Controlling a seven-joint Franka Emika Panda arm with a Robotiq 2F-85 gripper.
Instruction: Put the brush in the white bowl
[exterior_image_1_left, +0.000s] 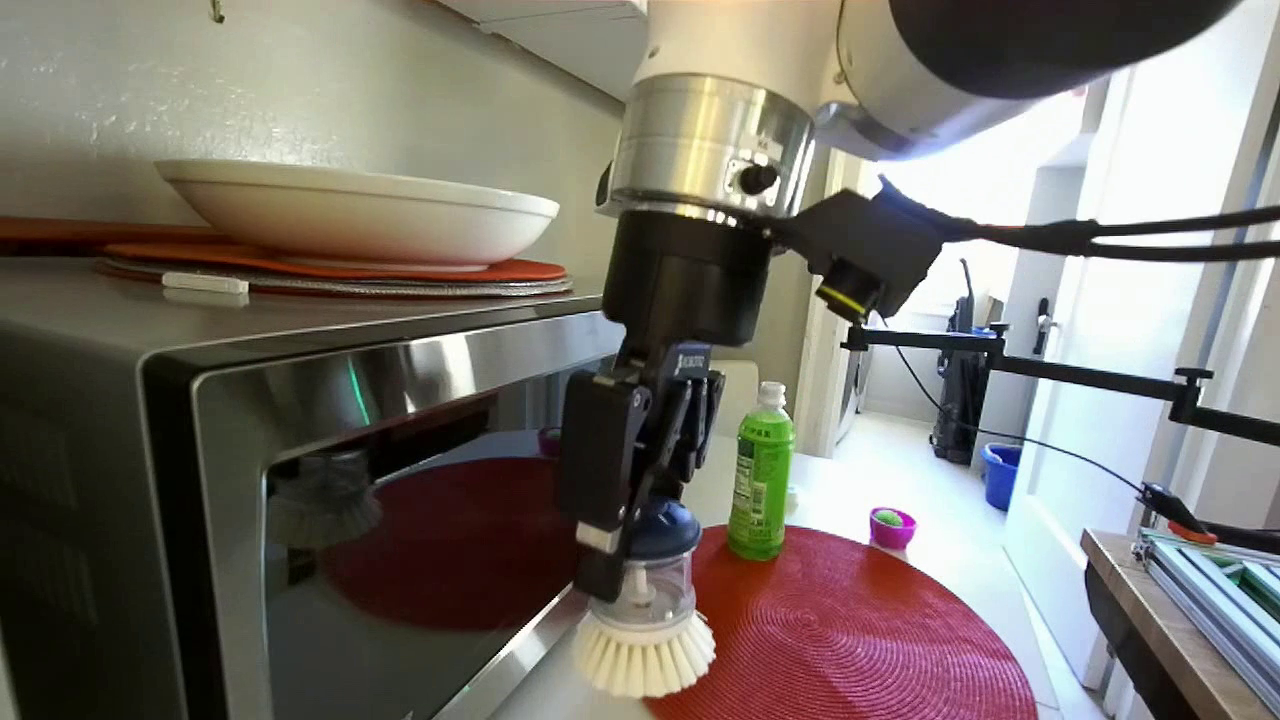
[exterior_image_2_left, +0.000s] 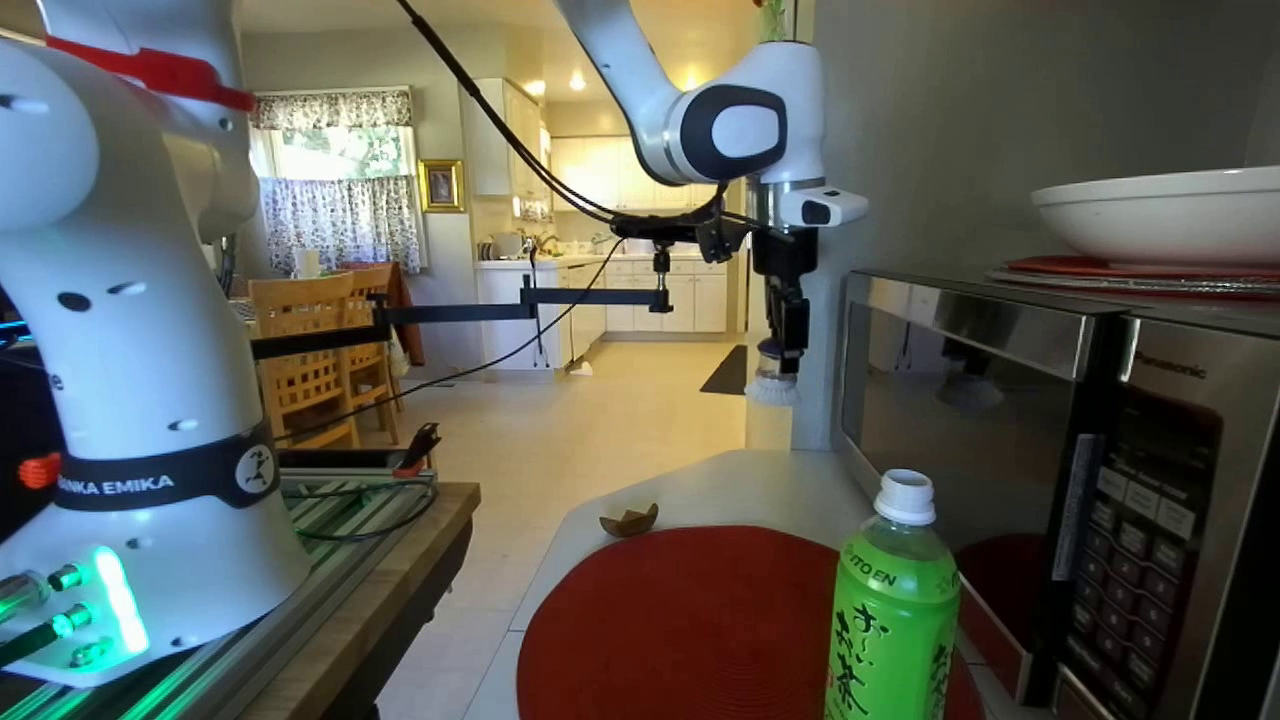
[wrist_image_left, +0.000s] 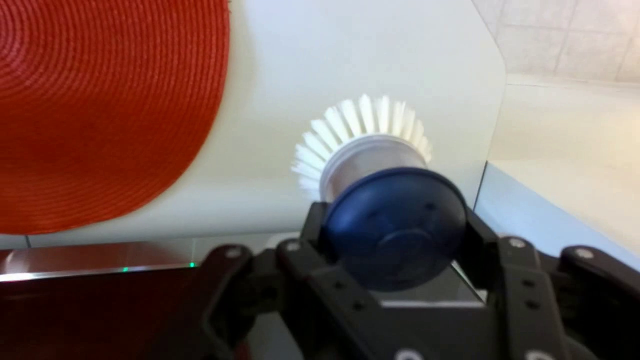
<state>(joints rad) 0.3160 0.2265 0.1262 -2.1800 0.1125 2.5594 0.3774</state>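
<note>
The brush has a dark blue round knob (wrist_image_left: 395, 230), a clear body and a fan of whitish bristles (exterior_image_1_left: 648, 655). It also shows in an exterior view (exterior_image_2_left: 773, 388). My gripper (exterior_image_1_left: 632, 545) is shut on the brush's knob, one finger on each side, as the wrist view (wrist_image_left: 392, 222) shows. The brush hangs bristles down, in the air above the table and in front of the microwave door. The white bowl (exterior_image_1_left: 360, 215) stands upright on reddish mats on top of the microwave, higher than the brush. It also shows in an exterior view (exterior_image_2_left: 1170, 222). It is out of the wrist view.
The microwave (exterior_image_1_left: 420, 340) stands beside the gripper. A green bottle (exterior_image_1_left: 762, 480) stands at the edge of a round red mat (exterior_image_1_left: 850, 620). A small purple cup (exterior_image_1_left: 892, 527) is on the table. A white bar (exterior_image_1_left: 205, 284) lies on the microwave. A wall rises behind the bowl.
</note>
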